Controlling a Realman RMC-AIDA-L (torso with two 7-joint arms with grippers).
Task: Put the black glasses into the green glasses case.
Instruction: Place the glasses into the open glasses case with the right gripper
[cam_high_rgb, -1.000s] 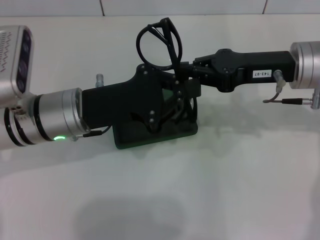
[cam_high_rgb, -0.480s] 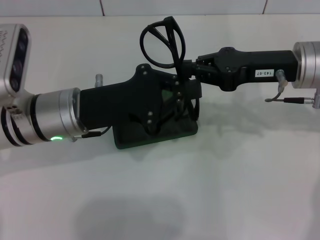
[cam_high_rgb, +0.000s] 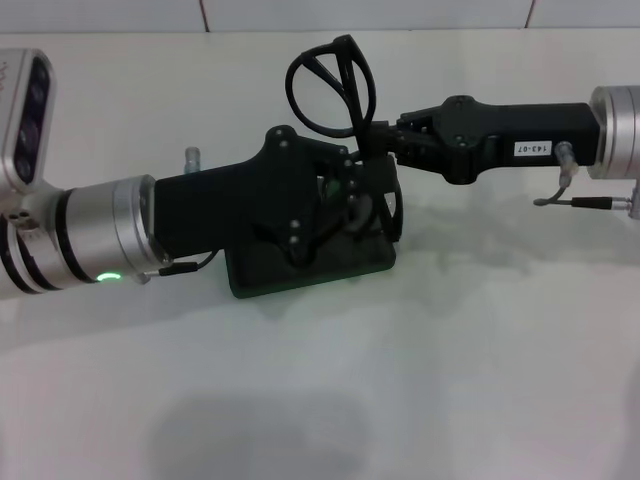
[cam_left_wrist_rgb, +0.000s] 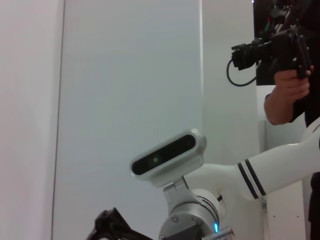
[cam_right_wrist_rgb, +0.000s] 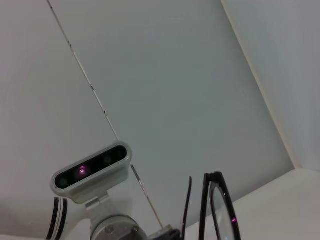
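The black glasses (cam_high_rgb: 328, 85) hang upright, folded, above the far edge of the green glasses case (cam_high_rgb: 310, 275). My right gripper (cam_high_rgb: 368, 137) comes in from the right and is shut on the glasses near their middle. The case lies on the white table, and only its near rim and right corner show. My left gripper (cam_high_rgb: 345, 205) reaches in from the left and sits over the case, covering its inside. The glasses also show in the right wrist view (cam_right_wrist_rgb: 220, 212), lenses edge-on.
A white table (cam_high_rgb: 450, 360) spreads in front of and beside the case. The back wall's tiles (cam_high_rgb: 370, 12) run along the far edge. In the left wrist view a person holds a camera (cam_left_wrist_rgb: 272, 50) beyond my right arm's wrist camera (cam_left_wrist_rgb: 167, 155).
The right gripper and the glasses have drifted slightly to the right. The left arm has shifted slightly to the left. The case has not moved.
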